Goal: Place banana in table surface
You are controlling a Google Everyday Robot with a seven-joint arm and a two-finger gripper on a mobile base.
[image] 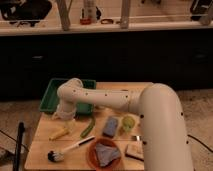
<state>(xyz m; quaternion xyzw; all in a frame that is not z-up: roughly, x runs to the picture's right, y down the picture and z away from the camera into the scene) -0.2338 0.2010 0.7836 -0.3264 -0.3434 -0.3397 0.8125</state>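
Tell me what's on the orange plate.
A blue-grey item, maybe a cloth, lies on the plate; anything under it is covered. The gripper is at the table's left side, close by the banana.

Arm [155, 115]: white, extends from lower right across to left.
Wrist [72, 92]: bent downward.
Gripper [63, 116]: under wrist, pointing down.

1. The gripper [64, 117] hangs low over the left part of the table surface [41, 136]; bare wood lies to its left.
2. Directly behind it: the green tray [50, 96].
3. Just in front: the banana [60, 133]; to its right, the green vegetable [88, 128]; farther in front, the brush [70, 149].
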